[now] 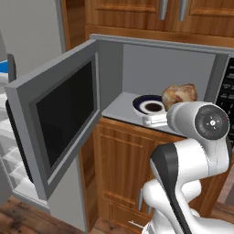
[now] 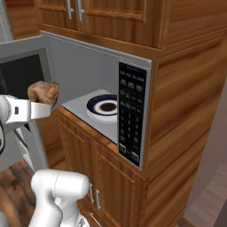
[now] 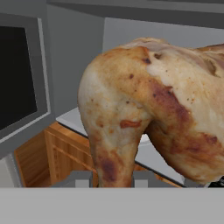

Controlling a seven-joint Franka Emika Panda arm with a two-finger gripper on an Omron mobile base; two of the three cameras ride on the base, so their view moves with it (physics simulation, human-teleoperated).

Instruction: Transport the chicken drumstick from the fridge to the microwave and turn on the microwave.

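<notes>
1. Surrounding everything, a wall of wooden cabinets framed the appliance, with upper doors above it and lower doors beneath.
2. Off at the left edge of the left base view, part of the fridge showed, with pale shelves visible behind the open microwave door.
3. Set into the cabinets, the microwave stood with its cavity open and grey inside; its dark control panel ran down the right side of the opening.
4. Its door was swung wide to the left, the black glass window facing the room.
5. The white arm rose in front of the lower cabinets, its wrist level with the front edge of the microwave floor.
6. On the microwave floor sat a round blue plate with a white ring and a dark centre, near the front edge and just left of the control panel.
7. The chicken drumstick was held in the air just outside the microwave opening, in front of the plate and not resting on anything.
8. The gripper was clenched on the drumstick's narrow lower end, one finger on each side of it.
</notes>
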